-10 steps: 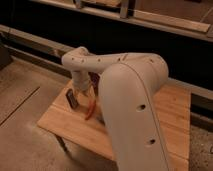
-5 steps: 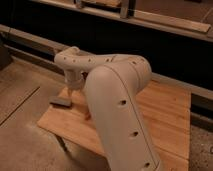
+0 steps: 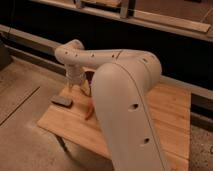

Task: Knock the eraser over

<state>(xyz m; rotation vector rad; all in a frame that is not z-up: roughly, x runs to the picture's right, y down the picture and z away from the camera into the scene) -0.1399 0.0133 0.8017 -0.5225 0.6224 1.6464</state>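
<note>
Eraser (image 3: 61, 101) status: it lies flat on its broad face at the left edge of the wooden table (image 3: 170, 107), a thin dark slab with nothing touching it. Lying that way, it has no height left to tip, so I judge the knock-over to be done.

My arm (image 3: 125, 95) reaches across the table from the right, and its large white link fills the middle of the view, hiding much of the tabletop behind it. My gripper (image 3: 74, 85) hangs from the wrist just beyond and slightly to the right of the eraser, well above the wood. It is well clear of the eraser. My jaws stand part open, though the wrist housing and the dim light partly hide them.

1 thin red stick (image 3: 89, 111) lies on the table just right of the eraser, partly under the shadow of my arm. It is not part of the task and I have no reason to touch it.

My gripper is too high for a sideways push at a small object. Any further move should lift clear of both items.
</note>
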